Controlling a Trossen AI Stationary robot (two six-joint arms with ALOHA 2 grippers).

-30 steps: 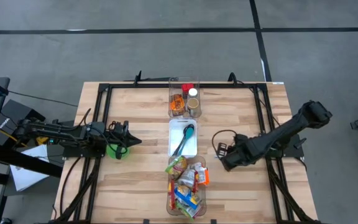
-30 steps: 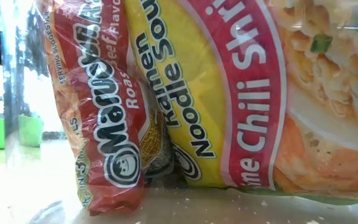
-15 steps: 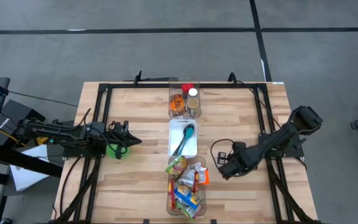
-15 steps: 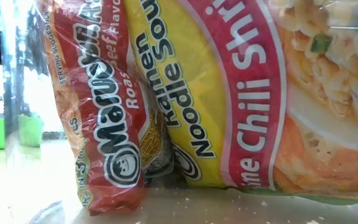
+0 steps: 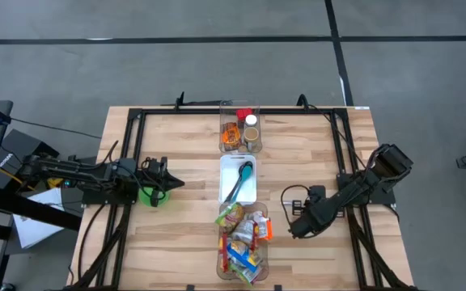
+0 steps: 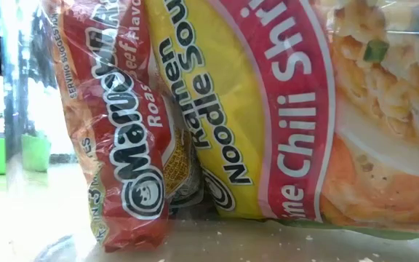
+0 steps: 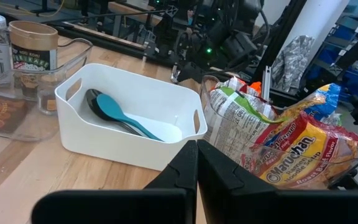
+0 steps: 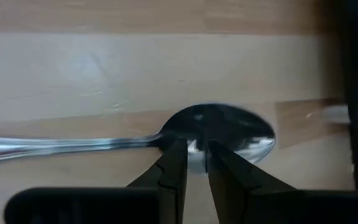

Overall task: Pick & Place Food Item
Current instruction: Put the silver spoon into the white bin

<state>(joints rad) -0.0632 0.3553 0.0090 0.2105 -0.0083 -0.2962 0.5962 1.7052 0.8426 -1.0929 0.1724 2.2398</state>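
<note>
My right gripper [image 5: 293, 231] points steeply down over the wood right of the clear food bin [image 5: 243, 242] and is part open over a metal spoon [image 8: 104, 144]. The bin holds ramen packets [image 6: 268, 109] and other wrapped snacks. The spoon's handle runs off sideways in the right wrist view. The spoon rests on the table. My left gripper [image 5: 178, 183] waits shut at the table's left, pointing level toward the white bin [image 7: 129, 124]. My right gripper has its two fingertips over the spoon's bowl [image 8: 229, 127], close to where the bowl joins the handle. The fingers come from above, slanting down, and lie across the spoon. The handle [image 8: 55, 147] sticks out level to one side.
The white bin [image 5: 239, 179] at the middle holds a teal utensil [image 7: 120, 115] and a dark one. A clear bin [image 5: 241, 129] with jars stands at the far middle. A black frame [image 5: 136, 162] runs round the table. Bare wood lies on both sides of the bins.
My right gripper has gone down and toward the table's near edge, tipping more steeply downward, with the arm's elbow drawn in toward the table. Its fingers stay part open.
</note>
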